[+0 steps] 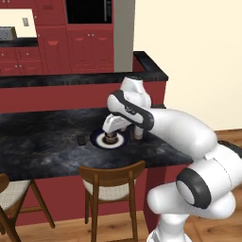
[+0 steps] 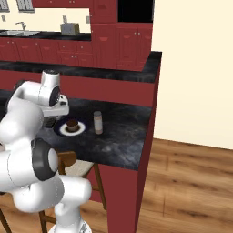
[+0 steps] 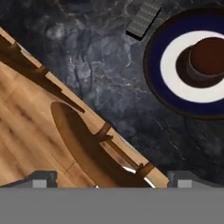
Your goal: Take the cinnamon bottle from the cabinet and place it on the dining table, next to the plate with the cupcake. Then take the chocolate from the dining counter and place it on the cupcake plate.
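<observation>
- the fingers (image 3: 112, 178) are standing wide apart with nothing between them, their two dark tips (image 3: 40, 179) showing at the bottom of the hand view.
- the fingers are hanging over the dark marble bench (image 1: 47, 142), near its front edge, and looking down on it.
- the plate (image 3: 154, 65), white with a dark blue rim, is lying up and to the right of the fingers in the hand view, partly cut by the picture's edge.
- the cupcake (image 3: 205, 59), brown with a dark top, is sitting in the middle of that plate.
- the chocolate (image 3: 143, 18), a small dark ribbed bar, is lying flat on the bench just beside the plate's rim, farther from the fingers than the plate's near edge; whether it is touching the rim i cannot tell.
- in the left base view the chocolate (image 1: 81, 140) is lying left of the plate (image 1: 97, 139), with the hand hanging above the cupcake (image 1: 110, 138).
- the cinnamon bottle (image 2: 98, 123) is standing upright on the bench, near the plate (image 2: 78, 130) on its right side in the right base view, apart from it.
- a wooden chair (image 1: 111, 182) is standing at the bench's front edge, below the fingers; its curved back (image 3: 87, 140) is crossing the hand view above the wooden floor (image 3: 26, 131).
</observation>
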